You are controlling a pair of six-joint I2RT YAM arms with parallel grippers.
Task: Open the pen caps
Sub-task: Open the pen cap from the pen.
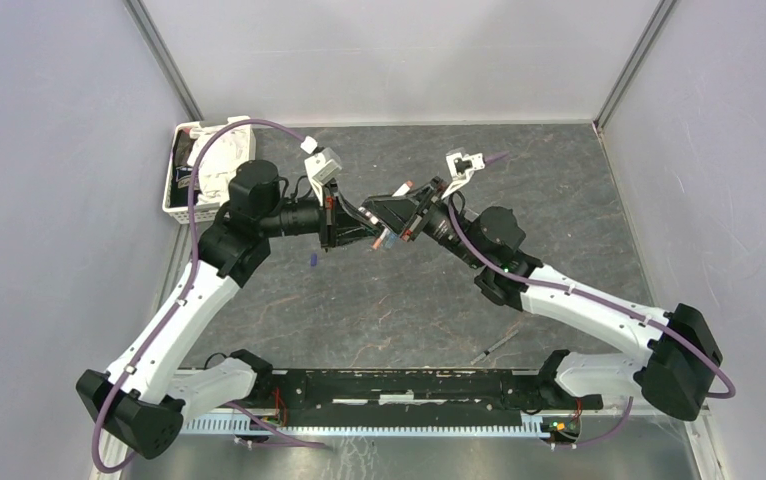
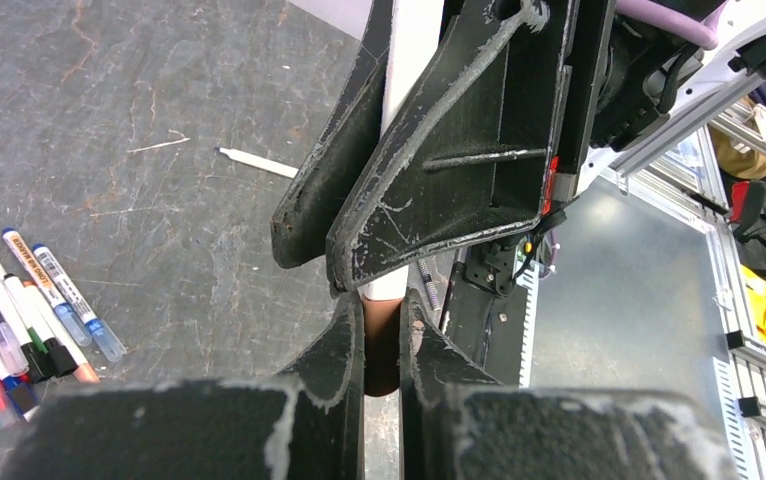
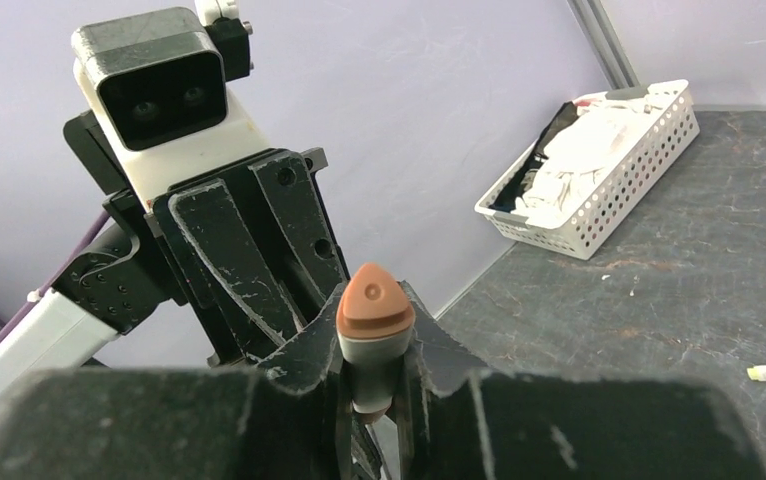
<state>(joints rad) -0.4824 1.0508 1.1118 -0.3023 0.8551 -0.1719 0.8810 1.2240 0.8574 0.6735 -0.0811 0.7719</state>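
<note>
Mottled dark-grey tabletop [image 2: 109, 120], veined like stone, lies under both arms. At lower centre of the left wrist view the left gripper [image 2: 381, 310], scuffed black plastic, is clenched on a brown pen cap [image 2: 381, 355]. The pen [image 2: 414, 60], a smooth white barrel, runs up into the right gripper [image 3: 377, 335], which is clamped below its rounded brown end [image 3: 374, 298]. A row of capped pens [image 2: 19, 330] lies at lower left.

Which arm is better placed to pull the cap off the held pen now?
Probably the left: the left tool is shut on the brown cap, while the right tool clamps the white barrel and can simply hold it steady.
</note>
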